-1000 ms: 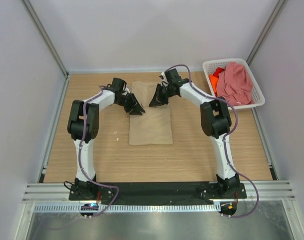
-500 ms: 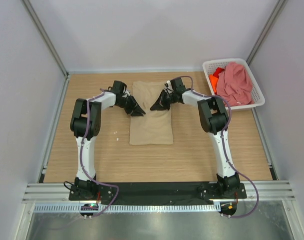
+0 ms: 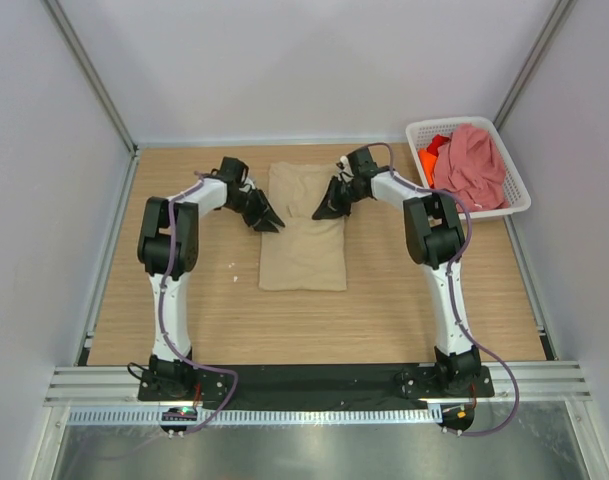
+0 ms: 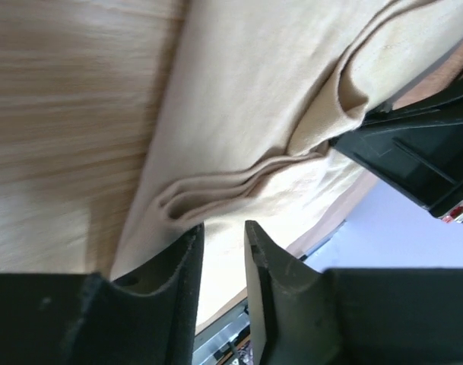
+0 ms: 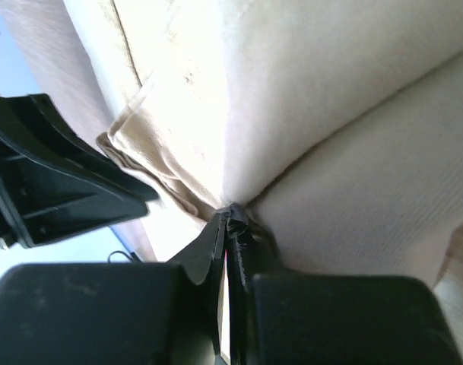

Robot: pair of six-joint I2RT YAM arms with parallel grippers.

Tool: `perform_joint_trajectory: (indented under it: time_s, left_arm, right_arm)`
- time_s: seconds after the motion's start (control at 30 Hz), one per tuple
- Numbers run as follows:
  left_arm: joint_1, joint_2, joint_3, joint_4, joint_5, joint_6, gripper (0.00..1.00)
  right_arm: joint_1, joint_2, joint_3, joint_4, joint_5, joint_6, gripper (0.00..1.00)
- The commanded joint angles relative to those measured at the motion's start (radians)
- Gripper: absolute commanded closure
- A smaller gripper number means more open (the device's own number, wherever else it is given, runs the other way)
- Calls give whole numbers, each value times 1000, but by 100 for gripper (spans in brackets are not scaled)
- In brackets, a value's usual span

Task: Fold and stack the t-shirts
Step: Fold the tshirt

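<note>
Shirt (image 3: pixel 302 250), beige, lies folded to a long strip in the middle of the surface (image 3: pixel 184 310), its far half pinned between the two arms. The right hand (image 3: pixel 326 208) sits at the strip's right edge, and the right wrist view shows that hand (image 5: pixel 229 211) clenched on a bunched tuck of cloth (image 5: pixel 330 91). The left hand (image 3: pixel 269 220) is at the opposite edge. Up close its fingers (image 4: pixel 187 274) stand a narrow slit apart with the layered hem (image 4: pixel 254 91) right at the tips, and I cannot tell whether cloth is actually caught. The step looks like a cross fold of the near end toward the far end. To do it well, both hands should have every layer before lifting, rise together, keep the edge taut between them and lay it down square across the middle, since a one-sided pinch would skew the fold. The pink shirt (image 3: pixel 471 165) and orange shirt (image 3: pixel 429 158) wait heaped in the basket (image 3: pixel 424 125) at the far right corner, well apart. The surface is pale wood grain with a few small specks left of the strip. White walls close three sides, with metal posts at the far corners and a black plate and metal rail along the near edge.
</note>
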Motion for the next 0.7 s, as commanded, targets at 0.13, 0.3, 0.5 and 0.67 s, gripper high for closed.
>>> perform_joint_trajectory:
  time_s: [0.13, 0.3, 0.5, 0.67]
  left_arm:
    - [21, -181, 5, -135, -58, 130, 68]
    - [21, -303, -100, -181, -109, 211, 61]
    - [21, -402, -235, -190, -187, 268, 43]
    - [21, -432, -319, -176, -193, 275, 42]
  right_arm:
    - [-15, -123, 79, -225, 164, -150, 84]
    - [-17, -189, 127, -377, 250, -230, 57]
    - [-14, -345, -64, -449, 298, -299, 37]
    - [-15, -528, -358, -334, 212, -237, 37]
